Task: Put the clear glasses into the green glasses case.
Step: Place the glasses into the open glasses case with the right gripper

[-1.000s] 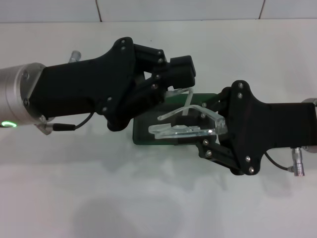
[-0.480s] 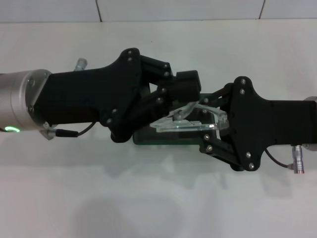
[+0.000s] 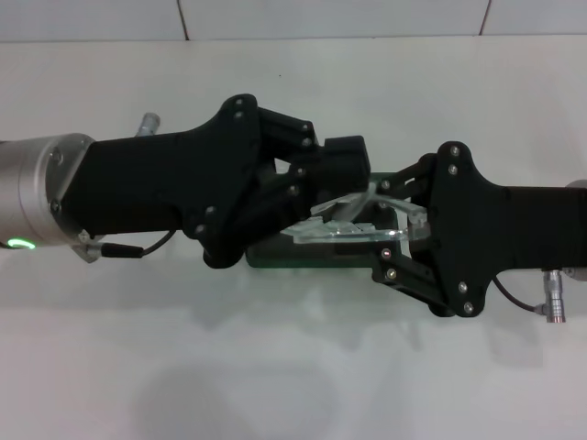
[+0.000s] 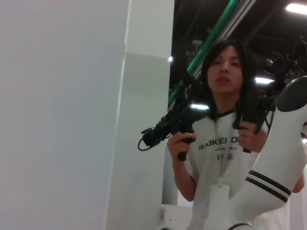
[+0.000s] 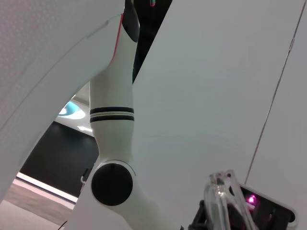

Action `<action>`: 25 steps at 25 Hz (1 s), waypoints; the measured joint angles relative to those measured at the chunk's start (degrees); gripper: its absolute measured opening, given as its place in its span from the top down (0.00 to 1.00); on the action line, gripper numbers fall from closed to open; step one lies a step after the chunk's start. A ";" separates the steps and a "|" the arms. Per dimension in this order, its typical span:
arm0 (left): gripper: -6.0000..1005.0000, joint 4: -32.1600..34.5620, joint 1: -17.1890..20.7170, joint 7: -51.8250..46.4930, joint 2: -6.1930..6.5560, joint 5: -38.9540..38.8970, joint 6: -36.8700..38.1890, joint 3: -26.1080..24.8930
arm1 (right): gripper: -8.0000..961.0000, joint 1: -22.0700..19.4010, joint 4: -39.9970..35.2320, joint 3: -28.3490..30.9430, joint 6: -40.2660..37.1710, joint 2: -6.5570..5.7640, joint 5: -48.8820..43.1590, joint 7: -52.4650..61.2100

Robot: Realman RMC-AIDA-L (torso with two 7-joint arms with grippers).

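Clear glasses [image 3: 353, 231]: held high over the green glasses case [image 3: 303, 252], front bar lying along the case's length, one clear arm arching up toward the far side.
Right gripper [image 3: 404, 240]: reaches in from the right edge of the table [image 3: 275, 367]; its fingers look closed on the glasses' right-hand end, near the hinge corner. The right wrist view shows a clear plastic piece close up at the gripper, which fits a hold.
Left gripper [image 3: 330, 188]: comes in from the left, its tip over the far left part of the glasses; its fingers seem pinched on the clear arm, though the black linkage partly hides them.
Case position: on the table near its middle, between the two grippers and mostly covered by them; only a dark green strip along its near edge and a corner at the far right show. Whether the lid stands open cannot be made out.
Long axes: glasses and case both run left to right, close to parallel, so the glasses seem lined up to go down.
Nearer arm: the right one carries the glasses; the left is on the raised arm, likely to fold or steady it.
Step in hand: probably folding the clear arm of the glasses above the case, not yet released.
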 joint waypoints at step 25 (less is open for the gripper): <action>0.92 -0.20 1.16 0.41 -0.36 -0.38 1.64 -3.19 | 0.87 -0.61 0.00 -0.08 0.30 0.00 0.02 0.50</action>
